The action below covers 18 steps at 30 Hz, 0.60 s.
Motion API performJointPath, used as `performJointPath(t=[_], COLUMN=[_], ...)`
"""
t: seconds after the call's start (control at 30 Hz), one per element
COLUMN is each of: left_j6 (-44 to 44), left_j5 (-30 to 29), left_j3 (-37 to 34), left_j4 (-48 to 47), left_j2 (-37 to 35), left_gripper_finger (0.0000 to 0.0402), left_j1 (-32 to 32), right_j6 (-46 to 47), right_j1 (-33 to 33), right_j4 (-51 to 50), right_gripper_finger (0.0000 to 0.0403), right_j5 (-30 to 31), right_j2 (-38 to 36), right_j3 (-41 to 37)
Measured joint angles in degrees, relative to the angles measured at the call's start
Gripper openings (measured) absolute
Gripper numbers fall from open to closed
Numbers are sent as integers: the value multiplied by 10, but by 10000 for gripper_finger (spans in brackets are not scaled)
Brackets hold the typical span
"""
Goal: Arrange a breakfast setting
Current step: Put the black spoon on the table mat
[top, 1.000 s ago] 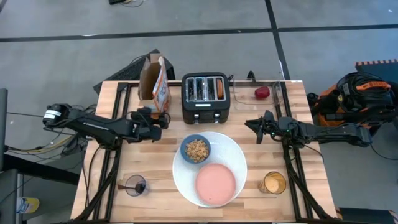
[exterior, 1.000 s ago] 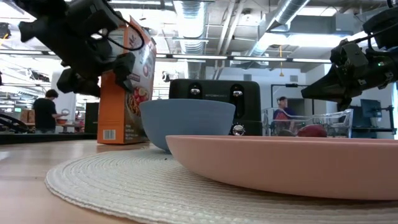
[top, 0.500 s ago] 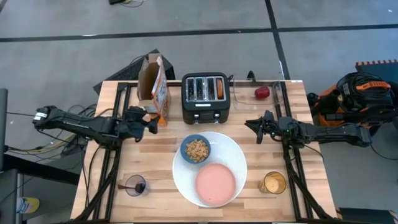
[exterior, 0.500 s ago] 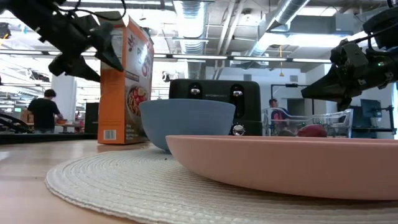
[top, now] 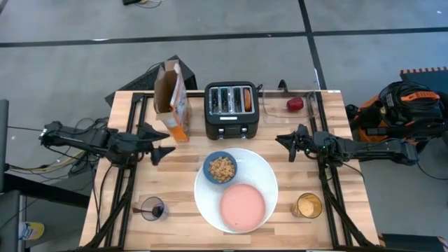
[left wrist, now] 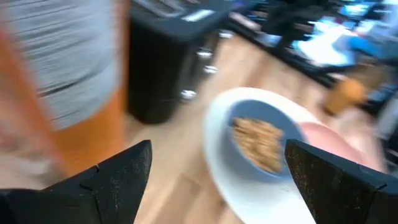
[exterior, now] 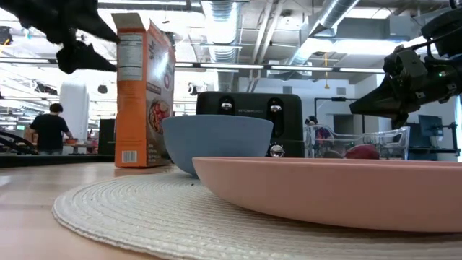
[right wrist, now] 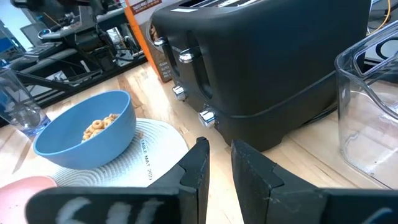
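The large round white placemat [top: 262,175] sits at the middle of the table, nearer the front edge, and it carries 2 of the setting's pieces: the small blue bowl [top: 221,168] on its rear left part, holding brown cereal [top: 222,169] in a loose tan heap, and the small pink plate [top: 243,207] on its front part, bare on top. In the low view the bowl's wall [exterior: 216,141] looks smooth and matte, the pink rim [exterior: 325,184] broad and shallow.

The bagel half [top: 248,99] stands in the rightmost slot of the black toaster [top: 232,110] behind the placemat, and the red fruit [top: 295,104] lies in a clear container at the rear right corner. I cannot make out the spoon.

I judge the cereal step done, with the bagel and fruit not yet brought to the plate.

My left gripper [top: 158,141] hangs over the left side of the table, near the upright cereal box [top: 173,100], fingers spread wide and holding nothing. My right gripper [top: 283,143] hovers right of the white placemat, in front of the toaster's right end, fingers pinched nearly together and empty.

Next I would likely need my right fingers parted, then a reach to the bagel's slot.
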Motion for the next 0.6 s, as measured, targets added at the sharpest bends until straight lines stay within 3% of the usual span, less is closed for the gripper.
performJointPath(t=[0.3,0.6], left_j6=[48,49], left_j5=[182,368], left_j3=[0,0], left_j4=[0,41], left_j2=[-72,-78], left_gripper_finger=[353,353], left_j1=[-19,-38], right_j6=[0,0], right_j1=[0,0], right_j4=[0,0], right_gripper_finger=[91,91], right_j5=[0,0], right_j2=[0,0], right_j3=[0,0])
